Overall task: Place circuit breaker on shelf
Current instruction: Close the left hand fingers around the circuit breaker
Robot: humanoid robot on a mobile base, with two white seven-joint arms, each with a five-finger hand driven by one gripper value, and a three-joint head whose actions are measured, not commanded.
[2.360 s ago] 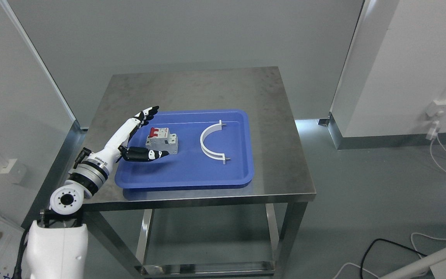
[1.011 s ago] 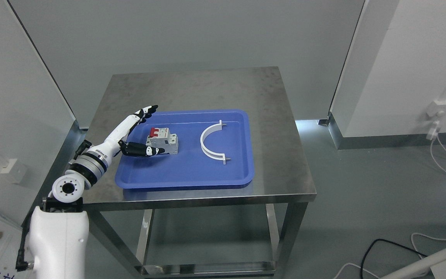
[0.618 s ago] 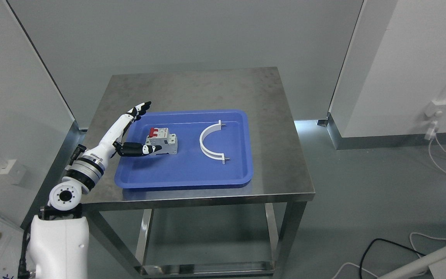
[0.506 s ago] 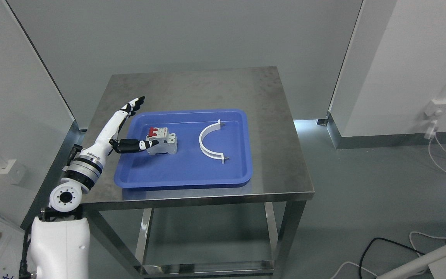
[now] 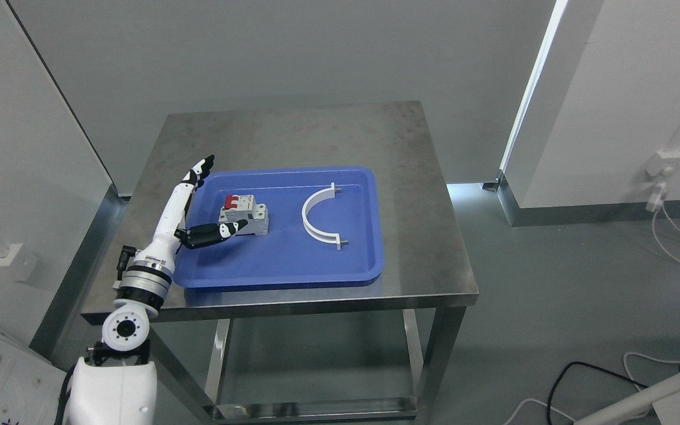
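One hand is working here: the left hand [image 5: 193,203], coming in from the lower left, is hovering over the left part of the blue tray [image 5: 293,268] with its fingers [image 5: 200,167] stretched out wide toward the far side and its thumb [image 5: 217,232] reaching right across the near side of the circuit breaker [image 5: 244,215]. Whether the thumb tip is touching the breaker or only passing just in front of it cannot be told from this view, but nothing is being gripped. That grey breaker with red switches is sitting inside the tray, left of its middle, on the tray floor, with a white half-ring bracket [image 5: 315,225] lying well apart to its right. Both tray and parts are resting on the steel table [image 5: 293,133]. By my reading the task is only beginning: the breaker is not yet picked up, so closing the hand around it, lifting it and carrying it away are all remaining. No separate shelf is showing apart from the table's lower level, so the destination is staying uncertain.
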